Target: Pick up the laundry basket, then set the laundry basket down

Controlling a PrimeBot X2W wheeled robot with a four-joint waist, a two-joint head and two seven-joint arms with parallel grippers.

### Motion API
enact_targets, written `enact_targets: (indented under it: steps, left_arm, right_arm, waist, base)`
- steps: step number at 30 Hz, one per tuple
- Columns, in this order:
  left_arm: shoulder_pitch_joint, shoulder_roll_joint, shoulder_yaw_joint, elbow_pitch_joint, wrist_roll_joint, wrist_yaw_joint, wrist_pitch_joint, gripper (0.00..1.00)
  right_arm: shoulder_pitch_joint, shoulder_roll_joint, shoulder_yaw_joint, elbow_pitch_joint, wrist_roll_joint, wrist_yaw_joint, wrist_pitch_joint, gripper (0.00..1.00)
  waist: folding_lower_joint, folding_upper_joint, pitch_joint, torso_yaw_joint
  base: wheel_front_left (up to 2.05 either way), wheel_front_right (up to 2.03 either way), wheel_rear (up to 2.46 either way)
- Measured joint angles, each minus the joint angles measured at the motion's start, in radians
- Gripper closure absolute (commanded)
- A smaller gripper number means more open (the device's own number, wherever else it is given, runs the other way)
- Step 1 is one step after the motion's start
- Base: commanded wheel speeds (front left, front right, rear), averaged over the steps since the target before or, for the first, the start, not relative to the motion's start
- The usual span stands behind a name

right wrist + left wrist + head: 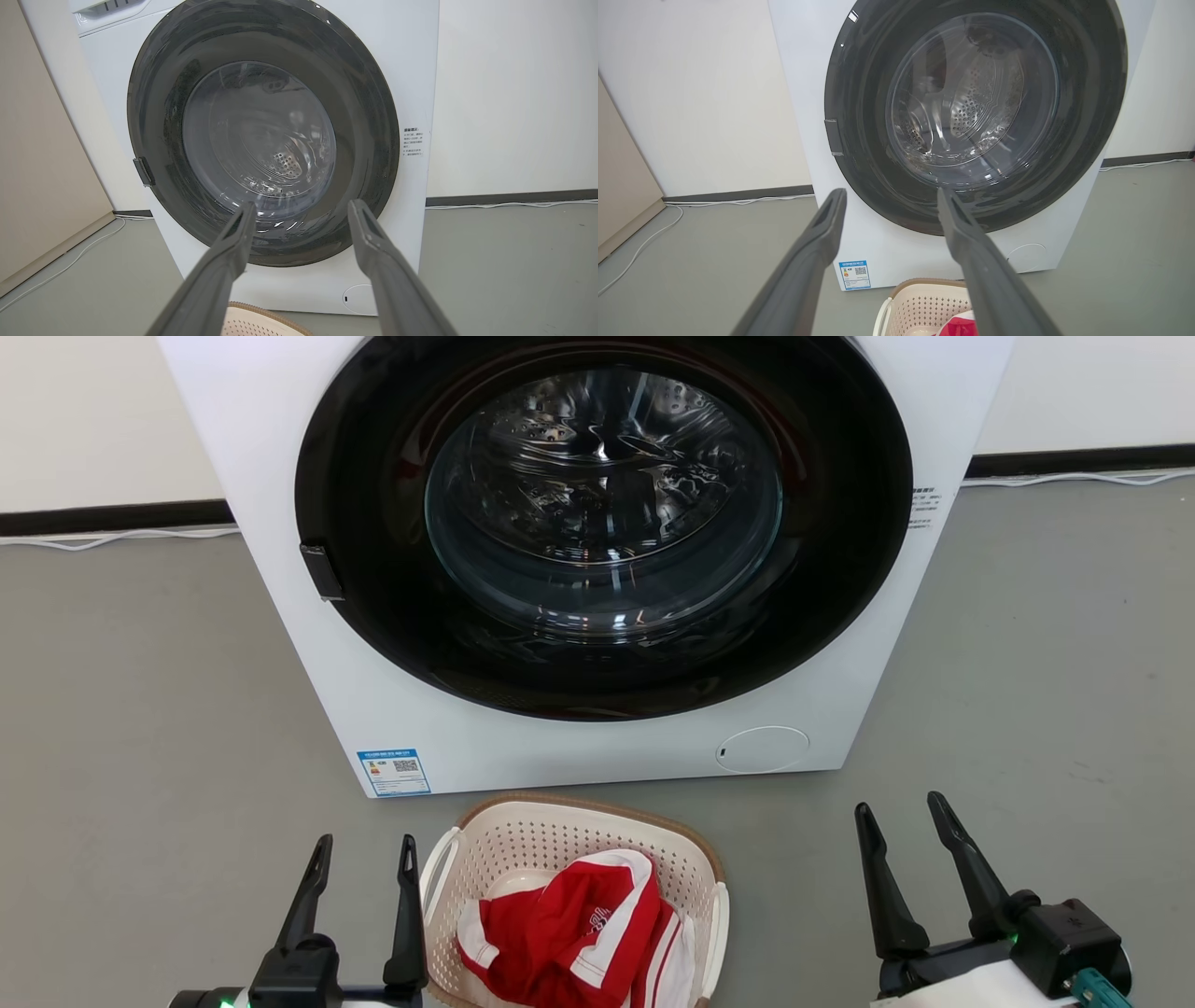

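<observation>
The laundry basket sits on the floor just before the washing machine, handles left and right. Long axis cannot be told, as the near end is cut off. Blue QR sticker: text illegible. Left gripper and right gripper flank it, fingers parted, empty.

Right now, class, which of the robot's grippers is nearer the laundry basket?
Left. The left gripper sits close beside the left side of the laundry basket. The right gripper stands clearly apart on the other side, with a stretch of floor between.
</observation>
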Motion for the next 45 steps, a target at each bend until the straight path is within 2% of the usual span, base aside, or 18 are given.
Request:
enact_targets:
  steps: [29, 32, 34, 45]
  left_arm:
    - [-0.002, -0.013, 0.012, 0.059, -0.021, -0.026, 0.000, 0.00]
    - [-0.009, -0.014, 0.012, 0.064, -0.021, -0.035, 0.000, 0.00]
    - [-0.021, -0.016, 0.012, 0.072, -0.028, -0.035, 0.000, 0.00]
    - [-0.113, -0.020, 0.015, 0.137, -0.048, -0.054, 0.000, 0.00]
  right_arm:
    - [-0.007, 0.000, -0.022, 0.042, 0.030, 0.000, 0.000, 0.00]
    - [-0.015, 0.000, -0.032, 0.069, 0.041, 0.000, 0.000, 0.00]
    - [-0.040, -0.001, -0.048, 0.108, 0.124, 0.000, 0.000, 0.00]
    - [-0.159, -0.004, -0.043, 0.232, 0.108, 0.000, -0.001, 0.00]
  waist:
    - [0.0000, 0.0000, 0.031, 0.001]
    - [0.0000, 0.0000, 0.045, 0.004]
    - [0.0000, 0.0000, 0.063, 0.006]
    - [0.0000, 0.0000, 0.175, 0.011]
  base:
    - [0.00, 0.00, 0.00]
    - [0.00, 0.00, 0.00]
    - [0.00, 0.00, 0.00]
    - [0.00, 0.00, 0.00]
